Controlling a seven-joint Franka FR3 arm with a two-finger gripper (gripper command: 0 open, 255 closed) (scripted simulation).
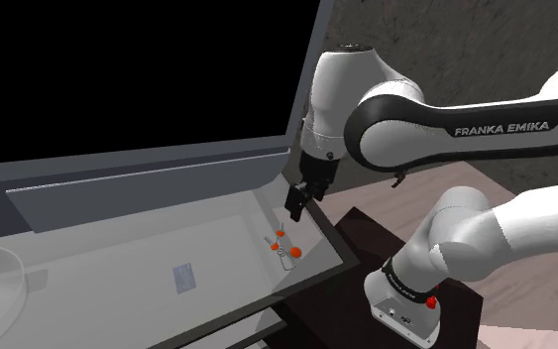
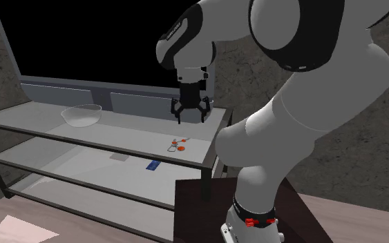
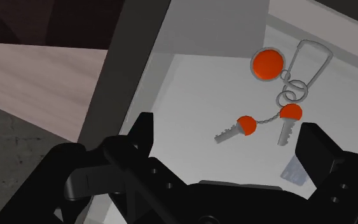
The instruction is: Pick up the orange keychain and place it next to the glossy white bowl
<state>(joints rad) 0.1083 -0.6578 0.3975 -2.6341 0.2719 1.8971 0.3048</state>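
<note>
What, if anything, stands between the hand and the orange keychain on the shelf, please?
Nothing visible does. The hand hangs open in the air above the keychain, which lies flat near the end of the top shelf. In the wrist view the keys sit ahead of the spread fingers with nothing over them.

Below the matt black hand [image 2: 191, 117], the keychain [image 3: 290, 112] had smooth orange caps, and its keys and wire loop looked like grey metal. The shelf [image 3: 190, 95] under it was smooth and pale grey, slightly shiny.
</note>
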